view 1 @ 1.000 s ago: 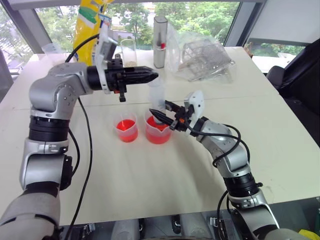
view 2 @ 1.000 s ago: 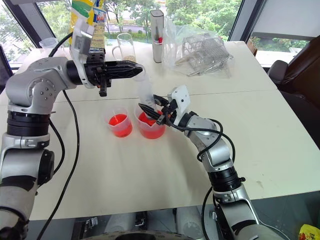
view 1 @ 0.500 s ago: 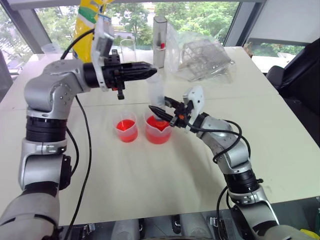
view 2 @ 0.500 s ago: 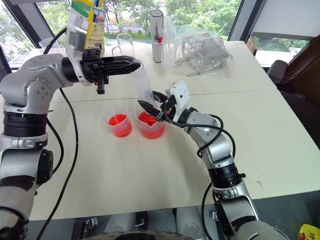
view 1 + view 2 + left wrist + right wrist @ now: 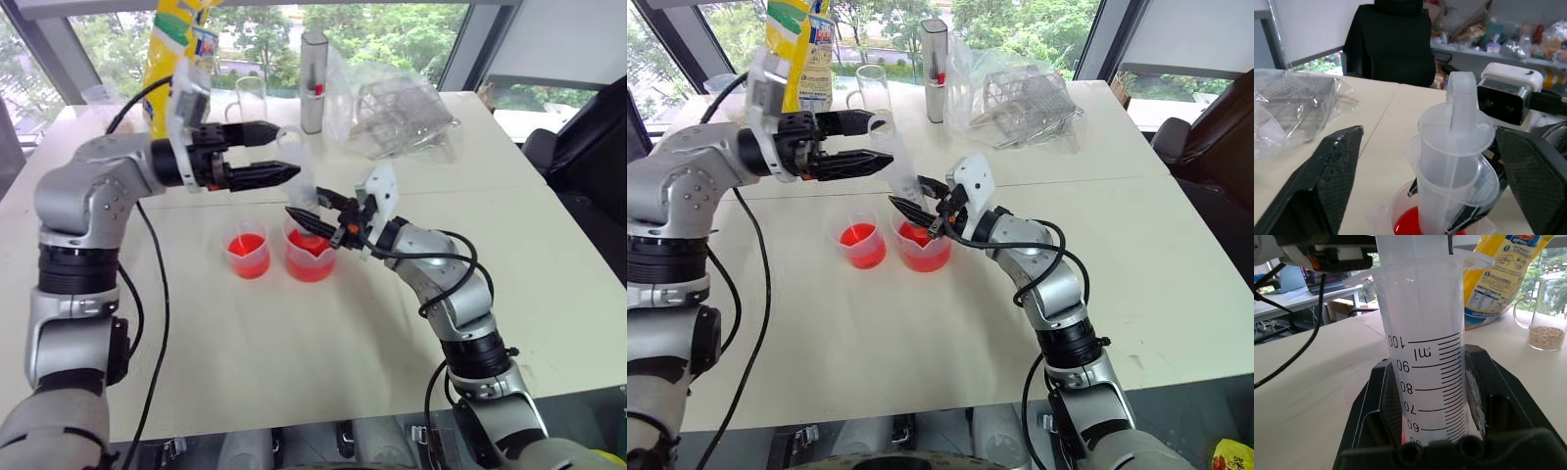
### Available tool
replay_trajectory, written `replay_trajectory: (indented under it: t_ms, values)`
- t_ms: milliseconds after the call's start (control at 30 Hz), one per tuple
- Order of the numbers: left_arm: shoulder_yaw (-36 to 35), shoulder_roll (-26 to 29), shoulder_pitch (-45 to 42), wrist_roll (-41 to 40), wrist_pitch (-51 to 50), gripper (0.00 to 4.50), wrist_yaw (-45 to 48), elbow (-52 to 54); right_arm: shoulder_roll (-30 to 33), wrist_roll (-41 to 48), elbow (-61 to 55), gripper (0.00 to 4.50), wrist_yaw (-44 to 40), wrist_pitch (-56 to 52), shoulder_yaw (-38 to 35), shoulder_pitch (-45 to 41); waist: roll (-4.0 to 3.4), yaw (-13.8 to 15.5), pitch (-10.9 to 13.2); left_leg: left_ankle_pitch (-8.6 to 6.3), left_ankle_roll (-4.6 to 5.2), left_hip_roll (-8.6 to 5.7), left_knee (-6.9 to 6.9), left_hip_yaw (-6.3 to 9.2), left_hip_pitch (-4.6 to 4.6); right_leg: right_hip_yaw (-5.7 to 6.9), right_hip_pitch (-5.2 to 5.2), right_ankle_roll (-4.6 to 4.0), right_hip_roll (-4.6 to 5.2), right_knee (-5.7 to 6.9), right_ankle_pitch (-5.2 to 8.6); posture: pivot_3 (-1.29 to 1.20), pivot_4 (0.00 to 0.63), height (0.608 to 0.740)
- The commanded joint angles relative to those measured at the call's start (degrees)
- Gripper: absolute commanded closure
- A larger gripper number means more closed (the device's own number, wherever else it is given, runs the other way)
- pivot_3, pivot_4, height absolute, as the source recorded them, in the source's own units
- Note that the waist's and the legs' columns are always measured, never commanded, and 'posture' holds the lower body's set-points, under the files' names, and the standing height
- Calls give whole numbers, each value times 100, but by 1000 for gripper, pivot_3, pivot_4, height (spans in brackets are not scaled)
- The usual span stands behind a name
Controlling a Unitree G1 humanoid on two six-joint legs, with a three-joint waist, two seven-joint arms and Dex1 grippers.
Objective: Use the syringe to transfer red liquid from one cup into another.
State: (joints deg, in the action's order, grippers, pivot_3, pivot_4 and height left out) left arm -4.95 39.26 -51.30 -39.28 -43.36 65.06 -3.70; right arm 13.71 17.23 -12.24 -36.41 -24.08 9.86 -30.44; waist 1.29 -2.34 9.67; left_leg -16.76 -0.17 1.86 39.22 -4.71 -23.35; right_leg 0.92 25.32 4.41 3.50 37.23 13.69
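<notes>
1. A pale surface [image 5: 294, 333] by tall windows with trees outside fills the head views; along its upper edge stand a yellow bag [image 5: 176, 39], a glass mug [image 5: 252, 98], a grey canister [image 5: 313, 69] and a crumpled clear wrapper [image 5: 402, 117].
2. At the centre of the frame two clear cups stand just beside each other. Both hold red liquid [image 5: 310, 257]: the wider cup [image 5: 312, 253] on the right, the narrower cup [image 5: 248, 255] on the left.
3. The syringe [image 5: 304, 186] stands nearly upright over the wider cup, tilted slightly, with its low end down in that cup.
4. The right fingers [image 5: 315, 220] are clamped tight round the lower barrel. The right wrist view shows both pads pressed against the printed scale.
5. The left fingers [image 5: 274, 152], at the upper left of centre, are spread wide on either side of the plunger top [image 5: 1462, 90] and grip nothing.
6. My judgement: the step in hand is working the plunger, so the left fingers should close squarely on the plunger's upright ring handle, not on the barrel flange below it.
7. The right hand ought to keep the barrel steady and the tip under the liquid, or air gets drawn in.
8. A slow, straight pull along the barrel seems wise. A sideways tug could tip the wider cup or knock its neighbour.
</notes>
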Motion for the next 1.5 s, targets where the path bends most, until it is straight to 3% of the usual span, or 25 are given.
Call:
replay_trajectory:
  t_ms: [33,333,567,733,967,1433,1500]
  values:
    - [-538,395,33,-250,-188,22,-43,205,-30,173,-318,3071,68,-50,-188,-227,0,-16,0,0,0,0,0,0,0,0,0,0,0,0,0,0,150,740]
    - [-1303,1388,534,-557,-583,22,-25,284,-92,855,-338,3071,194,-853,-654,-1415,0,-1,0,0,0,6,0,1,1,1,0,0,5,1,0,0,150,740]
    - [-1720,1520,750,-953,-800,22,-306,588,-710,1214,377,3071,189,-932,-631,-2240,0,-3,0,0,-1,6,0,1,0,2,0,-1,6,2,0,0,150,740]
    - [-1949,1603,737,-1272,-1016,22,-516,765,-1222,857,1069,3071,36,-359,-135,-2121,0,-13,0,0,0,5,-1,0,0,1,0,-1,6,2,0,0,150,740]
    - [-1902,1555,622,-1501,-1100,22,-755,848,-1403,384,1579,3071,-200,273,372,-1586,2,-7,-1,0,-1,4,-1,0,-1,1,-1,0,10,1,0,0,150,740]
    - [-1311,1232,348,-1219,-789,22,-853,686,-1508,70,1732,3071,-261,523,522,-1437,2,-16,-1,2,-3,4,-1,0,0,2,1,-1,5,3,0,0,150,740]
    - [-1237,1229,375,-1131,-726,525,-830,682,-1512,57,1720,3071,-261,522,526,-1420,2,-14,-1,2,-4,4,-1,0,0,2,1,-1,5,3,0,0,150,740]
